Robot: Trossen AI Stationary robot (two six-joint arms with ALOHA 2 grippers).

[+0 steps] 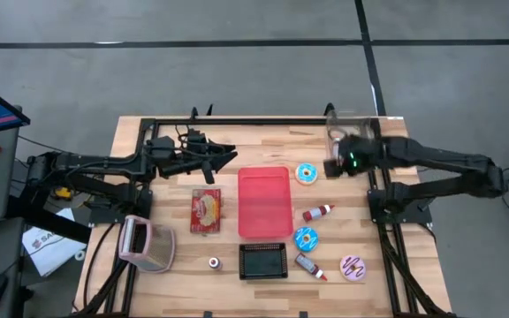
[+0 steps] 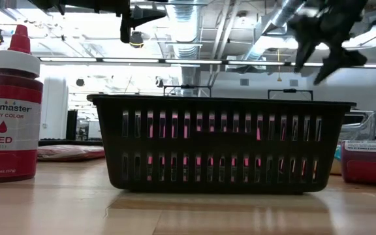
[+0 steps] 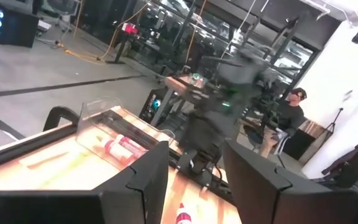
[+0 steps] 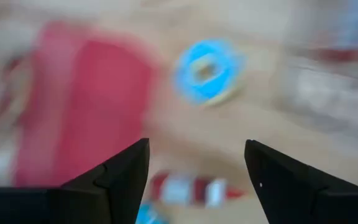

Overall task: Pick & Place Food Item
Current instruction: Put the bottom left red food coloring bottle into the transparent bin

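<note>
Toy food lies on the wooden table around a red tray [image 1: 263,201]. One blue donut [image 1: 307,174] sits just right of the tray's far end, a second blue donut [image 1: 306,237] is nearer, and a pink donut [image 1: 353,267] is near the right front. My right gripper [image 1: 332,166] hovers, blurred, beside the far blue donut [image 4: 207,70], open and empty [image 4: 197,149]. My left gripper [image 1: 228,157] hangs in the air by the tray's far left corner, pointing level toward the table's right side, open with nothing between its fingers [image 3: 194,155].
A black slotted basket [image 1: 263,261] stands at the near edge in front of the tray. Red colouring bottles [image 1: 318,212] [image 1: 310,265] lie right of the tray. A packaged item [image 1: 206,212] and a pinkish container [image 1: 147,243] lie left. A clear box [image 1: 347,128] sits at the far right corner.
</note>
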